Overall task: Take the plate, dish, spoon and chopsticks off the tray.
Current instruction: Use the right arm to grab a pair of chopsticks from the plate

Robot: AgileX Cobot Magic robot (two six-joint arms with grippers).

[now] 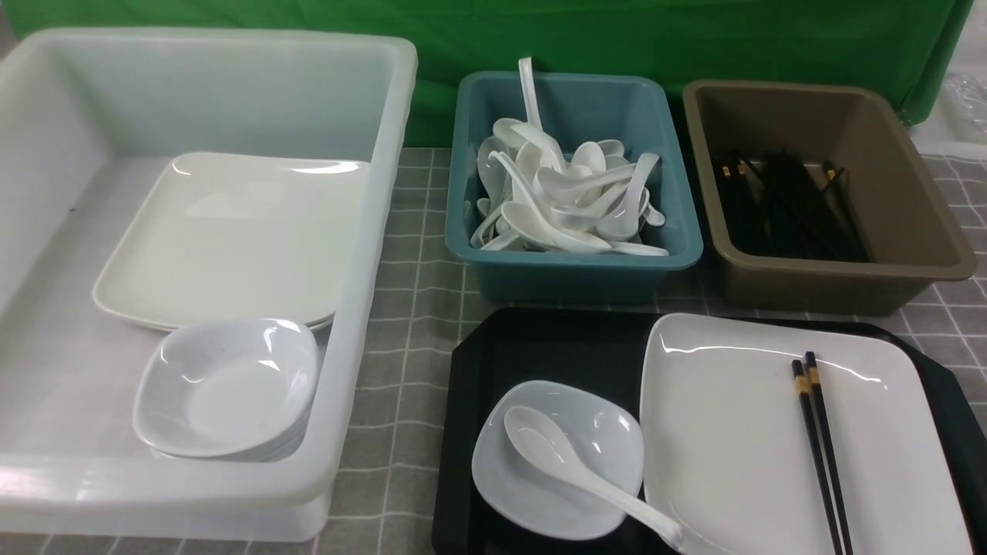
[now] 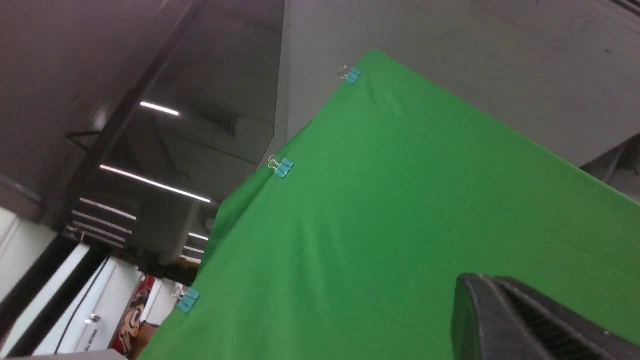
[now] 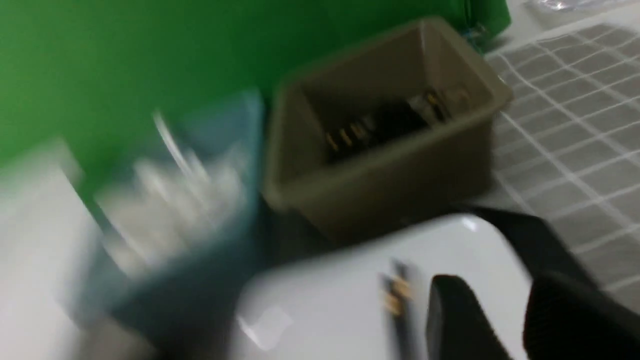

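The left pincer (image 2: 480, 300) is shut, empty, facing green cloth (image 2: 400, 225); the right pincer (image 3: 492, 300) stands partly open, empty, short of the plate (image 3: 325, 310)

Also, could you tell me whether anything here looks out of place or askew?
Nothing looks spilled or broken. In the teal tub, one upright spoon pokes above the rim while the other spoons lie heaped. On the tray, the handle of the spoon overhangs the dish toward the plate.
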